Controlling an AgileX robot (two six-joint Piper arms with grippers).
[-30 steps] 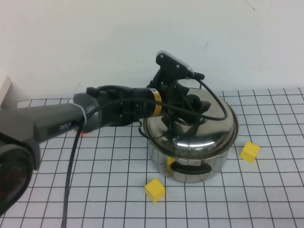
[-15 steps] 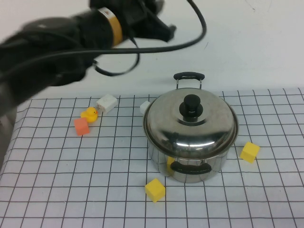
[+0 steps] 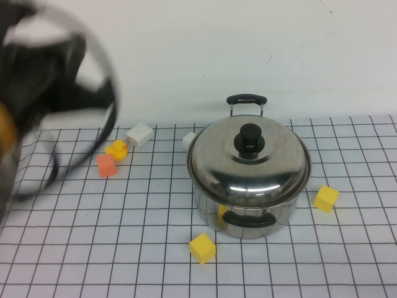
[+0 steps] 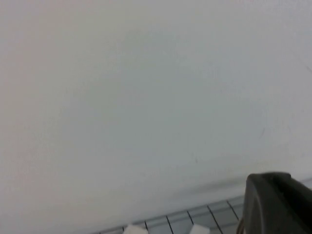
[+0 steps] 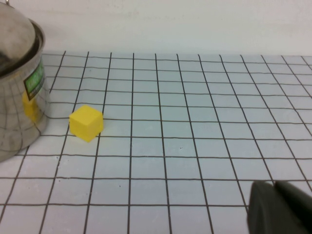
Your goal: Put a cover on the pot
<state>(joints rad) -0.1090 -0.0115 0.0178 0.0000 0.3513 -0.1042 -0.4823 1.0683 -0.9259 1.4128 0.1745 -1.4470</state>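
Note:
The steel pot (image 3: pixel 248 208) stands right of centre on the gridded table. The domed lid (image 3: pixel 267 164) with its black knob (image 3: pixel 250 139) sits on it. My left arm (image 3: pixel 43 93) is a dark blur at the far left, raised and well away from the pot. My left gripper (image 4: pixel 275 204) shows only as a dark shape against the white wall. My right gripper (image 5: pixel 280 207) is shut and empty, low over the table; it is out of the high view. The right wrist view shows the pot's side (image 5: pixel 17 112), well away from it.
A yellow block (image 3: pixel 202 248) lies in front of the pot and another (image 3: pixel 325 198) at its right, also in the right wrist view (image 5: pixel 86 122). A red block (image 3: pixel 106 165), yellow duck (image 3: pixel 116 149) and white block (image 3: pixel 139 134) lie at the left. The wall is close behind.
My left gripper has let go of the lid's knob, risen and swung back to the far left. The lid stays on the pot.

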